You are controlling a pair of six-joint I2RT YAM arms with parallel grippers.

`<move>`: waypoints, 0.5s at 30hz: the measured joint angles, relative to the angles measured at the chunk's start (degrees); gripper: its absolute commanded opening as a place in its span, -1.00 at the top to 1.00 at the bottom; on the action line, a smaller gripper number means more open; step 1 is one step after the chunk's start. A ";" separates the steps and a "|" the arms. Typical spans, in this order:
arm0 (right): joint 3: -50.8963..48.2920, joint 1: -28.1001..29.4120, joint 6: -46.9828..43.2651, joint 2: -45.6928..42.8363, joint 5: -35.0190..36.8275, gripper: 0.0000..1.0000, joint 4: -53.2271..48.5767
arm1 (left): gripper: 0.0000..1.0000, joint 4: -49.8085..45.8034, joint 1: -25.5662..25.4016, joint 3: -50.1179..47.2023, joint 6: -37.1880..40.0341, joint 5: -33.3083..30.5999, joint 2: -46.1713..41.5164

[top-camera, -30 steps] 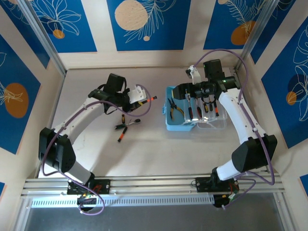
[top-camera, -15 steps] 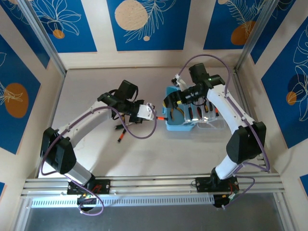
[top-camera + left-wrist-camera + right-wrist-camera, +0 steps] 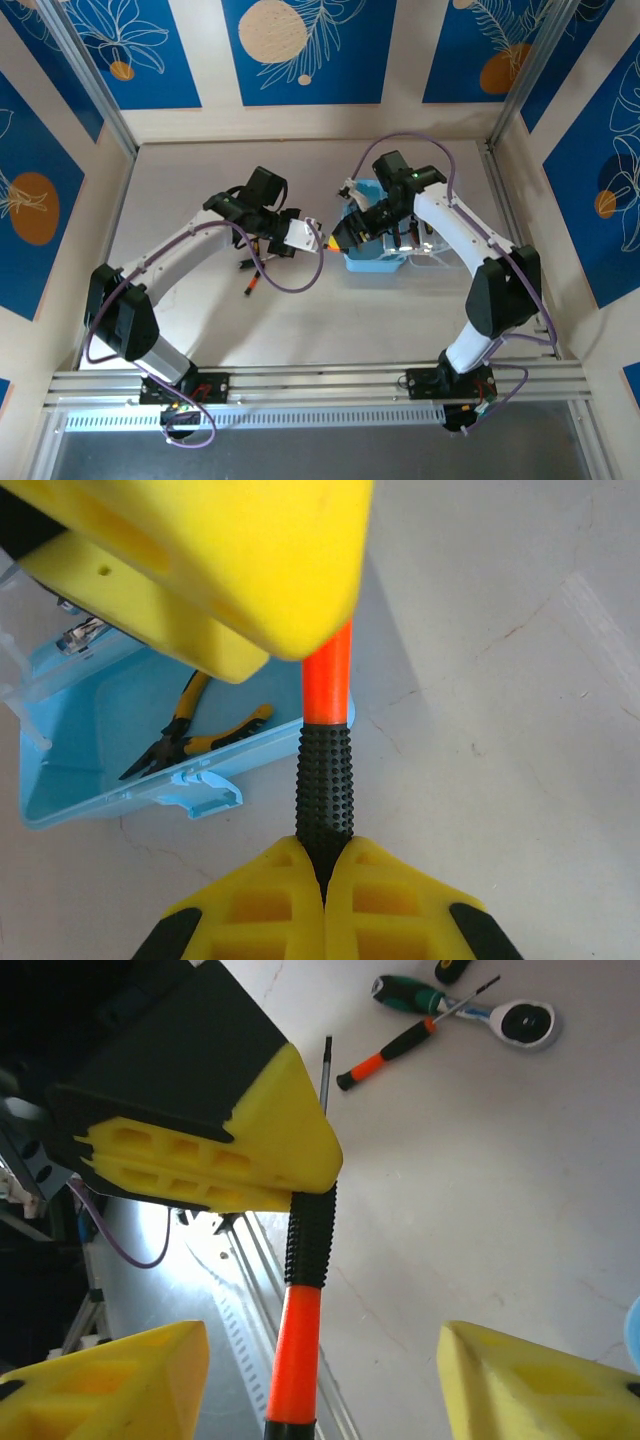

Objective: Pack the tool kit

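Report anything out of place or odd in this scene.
Nothing damaged or spilled. Several tools lie loose on the table, outside the case: a ratchet, an orange-and-black screwdriver and a yellow-and-black-handled tool. A black-grip screwdriver is held beside the case by the left gripper, the open right gripper around its handle end.

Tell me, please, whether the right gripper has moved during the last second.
Yes. The right gripper has swung left, from above the blue case's middle to its left edge, towards the screwdriver held by the left gripper.
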 measured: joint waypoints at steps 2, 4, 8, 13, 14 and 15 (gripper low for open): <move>-0.44 0.15 -0.24 0.33 -0.48 -0.09 -0.24 | 1.00 -0.04 0.00 0.00 0.04 -0.02 0.02; -0.50 0.39 -0.46 0.66 -0.79 0.03 -0.61 | 1.00 -0.28 0.00 0.07 0.07 -0.02 0.02; -0.50 1.09 -0.63 1.40 -1.40 0.29 -1.20 | 1.00 -0.61 0.00 0.26 0.22 -0.02 0.04; -0.50 1.88 -0.83 2.21 -1.97 0.59 -1.73 | 1.00 -1.07 0.00 1.05 0.76 -0.09 0.46; -0.50 2.05 -0.85 2.25 -1.95 0.67 -1.77 | 1.00 -1.07 0.00 1.16 0.92 -0.15 0.61; -0.42 2.21 -0.87 2.38 -1.92 0.77 -1.92 | 1.00 -1.11 0.00 1.22 0.98 -0.22 0.74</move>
